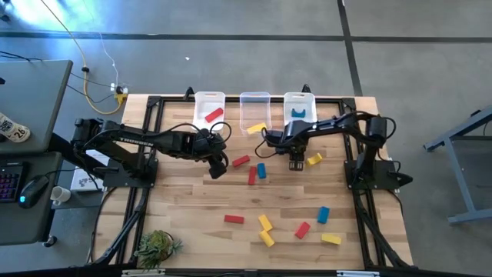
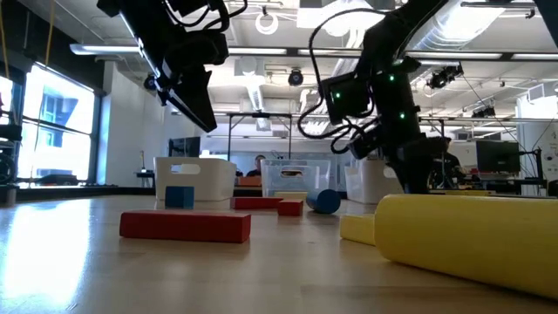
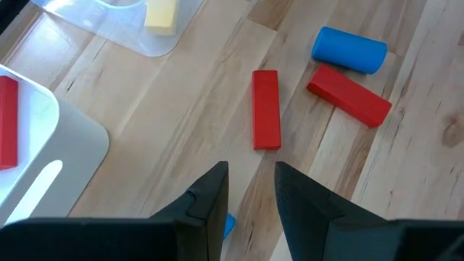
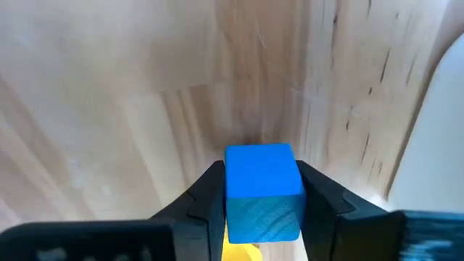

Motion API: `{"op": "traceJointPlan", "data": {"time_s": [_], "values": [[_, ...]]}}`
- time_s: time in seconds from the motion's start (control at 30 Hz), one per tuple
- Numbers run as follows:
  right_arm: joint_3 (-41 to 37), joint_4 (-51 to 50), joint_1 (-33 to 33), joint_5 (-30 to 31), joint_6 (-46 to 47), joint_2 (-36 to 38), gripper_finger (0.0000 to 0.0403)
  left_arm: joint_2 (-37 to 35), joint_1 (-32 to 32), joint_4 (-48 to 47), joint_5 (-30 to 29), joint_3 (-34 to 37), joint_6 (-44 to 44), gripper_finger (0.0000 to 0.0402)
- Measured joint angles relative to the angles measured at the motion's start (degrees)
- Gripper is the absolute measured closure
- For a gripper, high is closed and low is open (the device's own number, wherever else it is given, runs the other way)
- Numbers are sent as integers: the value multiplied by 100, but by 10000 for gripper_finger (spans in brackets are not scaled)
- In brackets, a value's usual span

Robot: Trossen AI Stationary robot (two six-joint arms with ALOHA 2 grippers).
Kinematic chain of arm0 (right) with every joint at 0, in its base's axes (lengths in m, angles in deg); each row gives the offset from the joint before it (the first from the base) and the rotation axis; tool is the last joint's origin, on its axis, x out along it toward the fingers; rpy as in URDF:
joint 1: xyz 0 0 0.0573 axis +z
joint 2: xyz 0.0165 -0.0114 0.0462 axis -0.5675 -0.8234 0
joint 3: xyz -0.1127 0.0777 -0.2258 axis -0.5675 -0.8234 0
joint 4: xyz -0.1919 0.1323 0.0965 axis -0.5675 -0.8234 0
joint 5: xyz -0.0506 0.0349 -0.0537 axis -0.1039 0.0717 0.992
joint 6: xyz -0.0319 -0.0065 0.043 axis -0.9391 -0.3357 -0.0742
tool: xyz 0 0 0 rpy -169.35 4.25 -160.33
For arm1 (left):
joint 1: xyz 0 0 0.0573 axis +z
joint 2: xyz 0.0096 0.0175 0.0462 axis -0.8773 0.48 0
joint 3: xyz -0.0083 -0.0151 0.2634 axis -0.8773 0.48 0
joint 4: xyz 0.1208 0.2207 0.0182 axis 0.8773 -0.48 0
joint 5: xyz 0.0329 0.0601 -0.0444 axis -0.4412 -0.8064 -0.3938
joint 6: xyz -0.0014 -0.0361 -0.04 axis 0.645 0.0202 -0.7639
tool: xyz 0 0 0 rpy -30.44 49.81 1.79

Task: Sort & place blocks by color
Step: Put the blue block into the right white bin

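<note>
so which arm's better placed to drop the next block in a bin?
Right. The right gripper is already shut on a blue block and hangs just in front of the bin with blue blocks. The left gripper is open and empty, above the table near a red block.

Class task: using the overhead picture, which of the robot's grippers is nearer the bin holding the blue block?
Right. The right gripper, shut on a blue block, sits just below that bin; the left gripper is well off to the side.

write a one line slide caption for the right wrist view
Right gripper shut on a blue block, held above the wooden table.
</note>
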Motion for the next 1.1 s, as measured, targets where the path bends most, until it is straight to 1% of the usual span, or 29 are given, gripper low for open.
{"op": "traceJointPlan", "data": {"time_s": [0.33,0.57,0.63,0.73,0.83,0.93,1.03,1.1], "values": [[2,126,241,142,371,741,297,0,2,14,-3,0,7,300],[4,186,206,484,469,1286,297,0,0,-22,1,0,120,296],[4,197,180,566,474,1422,297,0,9,-23,0,0,28,287],[4,219,119,761,580,1634,297,0,31,-63,-1,0,8,263],[7,266,29,1140,694,1816,297,0,31,-28,-17,0,7,233],[9,417,-107,1581,827,1943,297,2,33,237,-47,0,7,207],[9,637,-326,1871,889,1981,297,2,33,458,22,0,-12,191],[9,845,-507,1929,887,1983,297,2,29,551,42,0,-13,189]]}}
